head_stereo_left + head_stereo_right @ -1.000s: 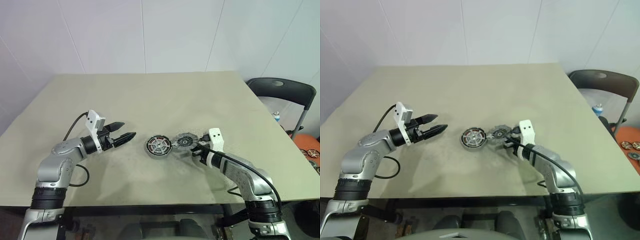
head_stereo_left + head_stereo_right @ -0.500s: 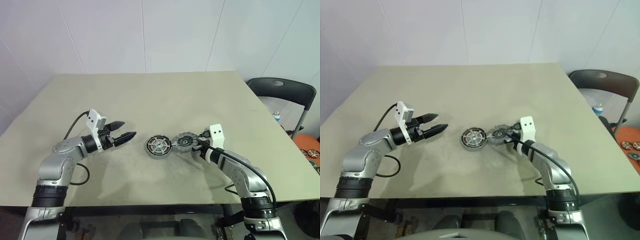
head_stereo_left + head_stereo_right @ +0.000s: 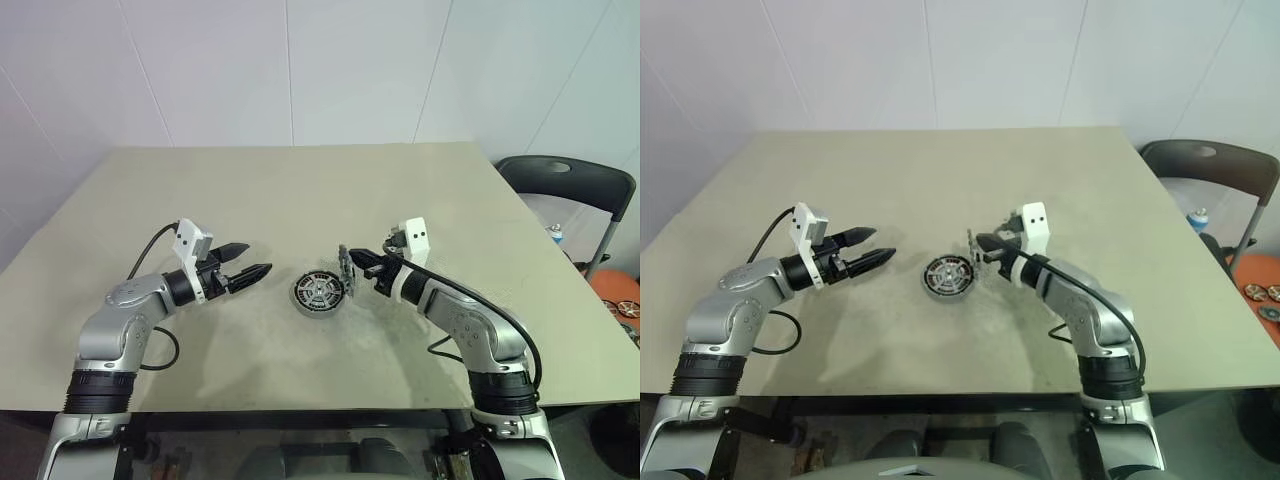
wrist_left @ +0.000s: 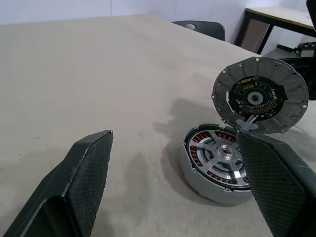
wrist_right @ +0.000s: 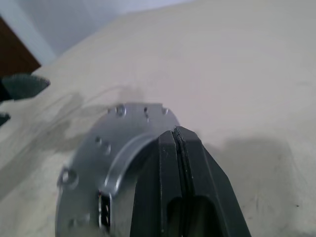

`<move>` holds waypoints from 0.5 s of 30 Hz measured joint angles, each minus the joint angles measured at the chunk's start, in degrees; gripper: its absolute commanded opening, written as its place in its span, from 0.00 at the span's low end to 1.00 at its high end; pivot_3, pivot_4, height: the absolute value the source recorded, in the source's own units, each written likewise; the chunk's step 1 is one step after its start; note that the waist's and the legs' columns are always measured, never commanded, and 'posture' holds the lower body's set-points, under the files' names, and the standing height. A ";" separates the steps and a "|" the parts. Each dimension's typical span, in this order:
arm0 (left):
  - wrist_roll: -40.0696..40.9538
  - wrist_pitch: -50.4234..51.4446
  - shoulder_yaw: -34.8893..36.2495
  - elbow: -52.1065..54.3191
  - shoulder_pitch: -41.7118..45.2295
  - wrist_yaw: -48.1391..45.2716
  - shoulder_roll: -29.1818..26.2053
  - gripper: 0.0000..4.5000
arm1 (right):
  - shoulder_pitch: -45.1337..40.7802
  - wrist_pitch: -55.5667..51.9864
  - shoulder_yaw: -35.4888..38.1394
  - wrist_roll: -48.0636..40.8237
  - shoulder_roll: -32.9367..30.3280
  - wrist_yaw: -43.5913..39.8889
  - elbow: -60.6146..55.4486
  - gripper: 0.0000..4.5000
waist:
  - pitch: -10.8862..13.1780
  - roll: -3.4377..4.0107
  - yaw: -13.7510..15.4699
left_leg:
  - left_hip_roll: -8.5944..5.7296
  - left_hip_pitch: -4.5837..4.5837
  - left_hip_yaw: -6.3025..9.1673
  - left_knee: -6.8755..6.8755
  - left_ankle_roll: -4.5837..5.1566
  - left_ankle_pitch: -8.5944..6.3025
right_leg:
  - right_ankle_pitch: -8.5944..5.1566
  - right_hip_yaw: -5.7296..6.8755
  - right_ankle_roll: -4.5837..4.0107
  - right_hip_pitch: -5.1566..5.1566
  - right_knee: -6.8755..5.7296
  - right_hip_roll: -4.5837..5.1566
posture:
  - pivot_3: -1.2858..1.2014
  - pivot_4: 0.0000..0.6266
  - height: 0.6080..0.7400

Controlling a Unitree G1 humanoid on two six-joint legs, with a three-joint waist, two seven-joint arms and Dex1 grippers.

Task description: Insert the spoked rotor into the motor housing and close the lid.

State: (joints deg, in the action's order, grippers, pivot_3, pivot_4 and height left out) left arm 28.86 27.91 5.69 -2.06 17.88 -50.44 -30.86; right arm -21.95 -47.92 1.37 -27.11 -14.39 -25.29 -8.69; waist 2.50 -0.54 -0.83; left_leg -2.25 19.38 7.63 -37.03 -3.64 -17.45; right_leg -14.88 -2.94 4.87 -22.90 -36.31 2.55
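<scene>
At the left of your table, the left gripper is hovering above the surface, its two black fingers spread wide apart and gripping nothing, pointing toward the centre. Just beyond those fingertips, the motor housing is lying flat on the tabletop near the middle, its ring of copper-coloured windings facing up around a silver centre. In the left wrist view, silver spokes are crossing that centre, which may be the spoked rotor already sitting inside, though the view is too poor for you to be sure.

Directly beside the housing's right edge, the lid is standing on edge, its lower rim at the housing's right side. Its inner face, with a dark ring around a small centre, is turned toward the left gripper. The right gripper is pushing against the lid's outer face, fingers shut with nothing between them. Further right, beyond the table's edge, a dark chair is standing against the wall.
</scene>
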 measured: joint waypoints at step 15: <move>0.12 0.37 0.62 2.65 -2.57 1.99 -0.01 0.95 | -16.86 2.92 -12.82 3.29 -5.17 -18.26 12.65 0.00 | 0.00 0.00 -0.19 | 0.00 0.02 0.00 0.01 0.00 0.00 | 0.01 0.00 0.00 -0.05 -0.01 0.00 | 0.52 0.00 1.00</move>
State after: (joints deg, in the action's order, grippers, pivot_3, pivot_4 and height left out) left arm 28.98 28.27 6.30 0.58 15.31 -48.45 -30.87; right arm -38.81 -45.00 -11.45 -23.82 -19.56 -43.54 3.96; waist 2.50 -0.54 -1.02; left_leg -2.25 19.40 7.63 -37.02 -3.64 -17.45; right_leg -14.87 -2.94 4.87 -22.95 -36.31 2.54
